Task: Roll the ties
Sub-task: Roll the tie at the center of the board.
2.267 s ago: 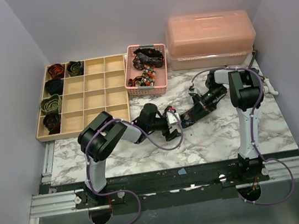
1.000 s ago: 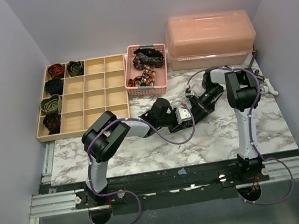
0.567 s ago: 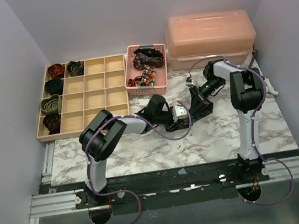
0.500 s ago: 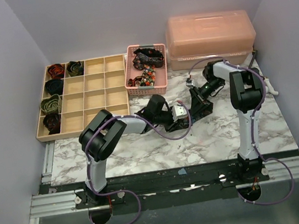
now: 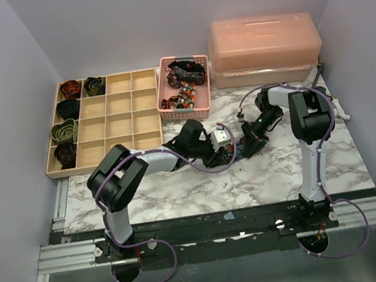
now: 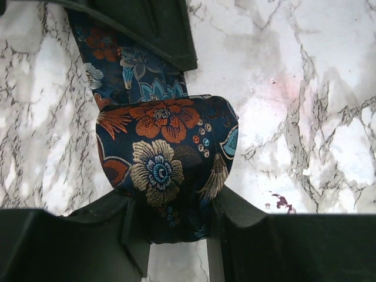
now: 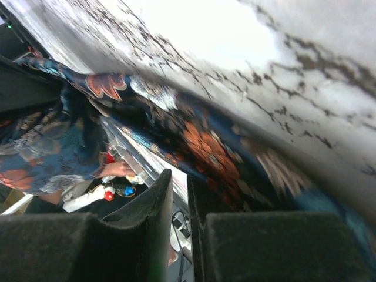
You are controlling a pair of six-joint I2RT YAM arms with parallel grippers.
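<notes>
A navy tie with orange and teal flowers (image 6: 167, 153) is coiled into a fat roll, and my left gripper (image 6: 176, 218) is shut on its lower part. The tie's loose tail runs up and away from the roll, under a black finger (image 6: 158, 29) of the right gripper. From above, both grippers meet at the table's middle: left gripper (image 5: 228, 151), right gripper (image 5: 244, 148). In the right wrist view the tail (image 7: 205, 141) crosses just above my right gripper (image 7: 187, 183). Its jaws are nearly together, and I cannot see whether fabric sits between them.
A wooden divided tray (image 5: 131, 103) at the back left holds several rolled ties (image 5: 64, 131) in its left cells. A pink mesh basket (image 5: 186, 115) behind the grippers holds loose ties (image 5: 185, 71). A pink lidded box (image 5: 264, 49) stands at the back right.
The right gripper has come back down and towards the left gripper, and its jaws have opened slightly. The left arm has swung its elbow leftward, its gripper now closed on the roll.
</notes>
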